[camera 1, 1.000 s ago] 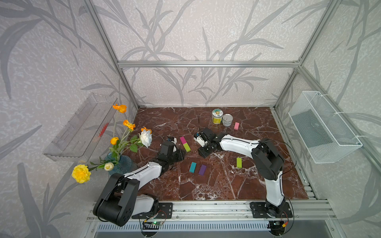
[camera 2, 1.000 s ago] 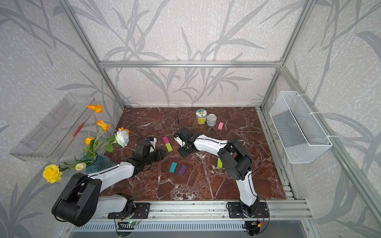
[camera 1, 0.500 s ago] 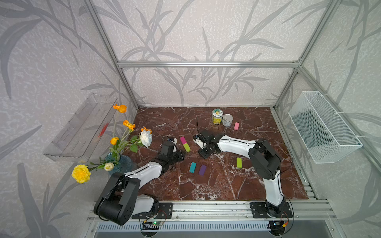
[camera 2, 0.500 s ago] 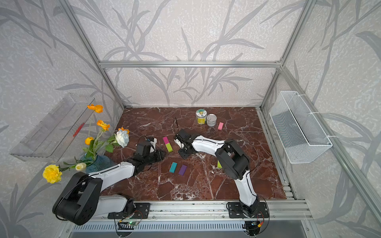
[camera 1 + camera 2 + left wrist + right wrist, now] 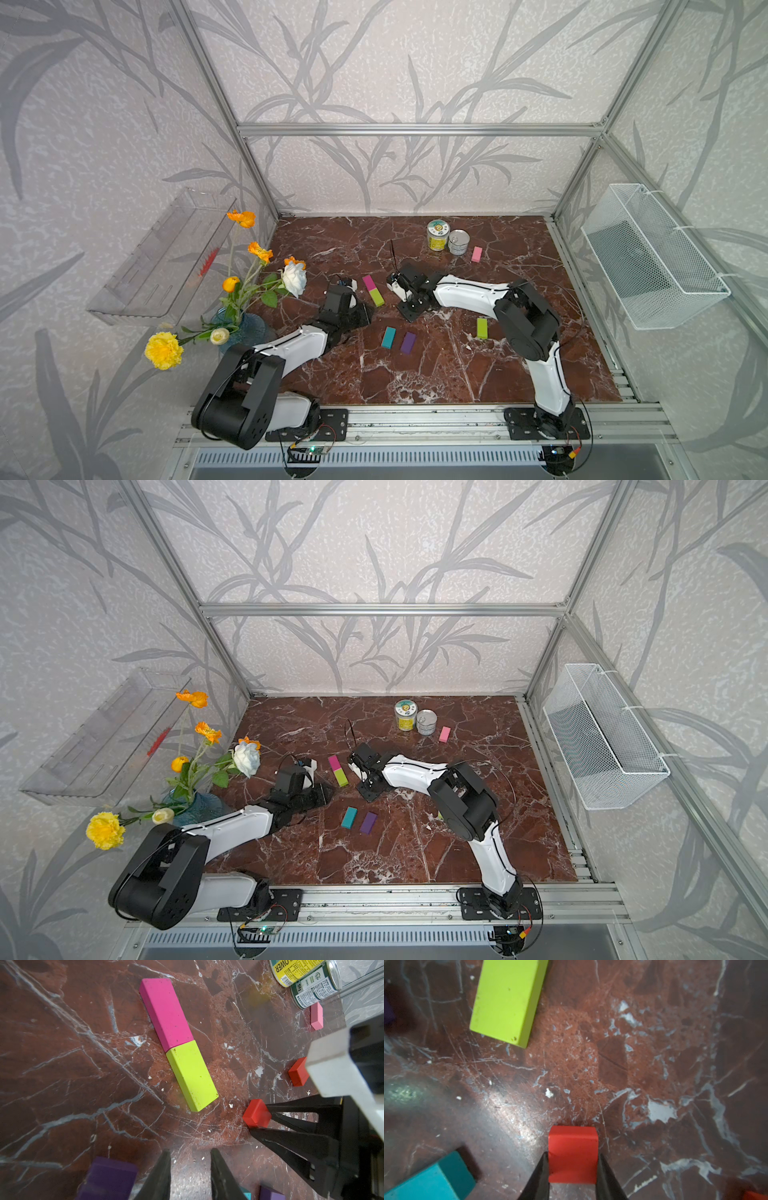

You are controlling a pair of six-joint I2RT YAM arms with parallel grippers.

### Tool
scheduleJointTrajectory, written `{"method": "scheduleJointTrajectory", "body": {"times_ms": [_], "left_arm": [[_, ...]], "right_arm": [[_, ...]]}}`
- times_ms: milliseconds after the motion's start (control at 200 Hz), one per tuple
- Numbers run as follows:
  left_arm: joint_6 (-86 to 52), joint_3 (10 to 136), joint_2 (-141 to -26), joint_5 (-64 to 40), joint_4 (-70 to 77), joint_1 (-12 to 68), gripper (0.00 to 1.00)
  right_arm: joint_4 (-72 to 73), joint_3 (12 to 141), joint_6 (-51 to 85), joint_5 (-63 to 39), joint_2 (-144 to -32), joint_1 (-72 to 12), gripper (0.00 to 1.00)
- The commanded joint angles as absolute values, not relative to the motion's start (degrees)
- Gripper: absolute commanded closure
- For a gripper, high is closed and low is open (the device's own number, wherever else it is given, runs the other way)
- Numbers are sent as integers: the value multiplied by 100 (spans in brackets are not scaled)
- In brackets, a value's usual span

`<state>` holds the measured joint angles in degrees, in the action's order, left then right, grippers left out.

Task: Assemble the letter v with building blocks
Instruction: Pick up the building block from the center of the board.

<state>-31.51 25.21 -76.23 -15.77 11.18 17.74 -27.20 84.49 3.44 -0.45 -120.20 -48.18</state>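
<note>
A magenta block (image 5: 369, 283) and a lime green block (image 5: 377, 297) lie end to end in one straight row on the marble floor; the left wrist view shows them touching (image 5: 166, 1014). My right gripper (image 5: 572, 1155) is shut on a small red block (image 5: 573, 1142) that rests on the floor just right of the lime block's near end (image 5: 256, 1113). My left gripper (image 5: 190, 1167) stands open over bare floor nearby, holding nothing. A second red block (image 5: 298, 1073) lies behind the right gripper. Teal (image 5: 388, 337) and purple (image 5: 408, 343) blocks lie nearer the front.
Two tin cans (image 5: 438, 235) (image 5: 459, 242) stand at the back with a pink block (image 5: 476, 254) beside them. Another lime block (image 5: 481, 328) lies by the right arm's elbow. A vase of flowers (image 5: 241, 328) stands at the left edge, and a wire basket (image 5: 656, 257) hangs on the right wall.
My right gripper's jaws have closed in on the red block. The left arm has stayed where it was.
</note>
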Motion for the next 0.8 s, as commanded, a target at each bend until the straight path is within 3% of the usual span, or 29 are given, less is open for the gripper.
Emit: {"method": "scheduleJointTrajectory", "body": {"times_ms": [0,225,795], "left_arm": [[-3053,2439,-7603,-1659,1166,1793,68],[-3048,2403,-7549,-1721,1131,1793,69],[-3065,2289,-7881,-2109,1673,1793,86]], "right_arm": [[-2553,8418,380,-12,-11854,-4880,83],[-2120,8200,439,-48,-11616,-4948,84],[-1831,8193,775,-74,-11758,-5125,83]]}}
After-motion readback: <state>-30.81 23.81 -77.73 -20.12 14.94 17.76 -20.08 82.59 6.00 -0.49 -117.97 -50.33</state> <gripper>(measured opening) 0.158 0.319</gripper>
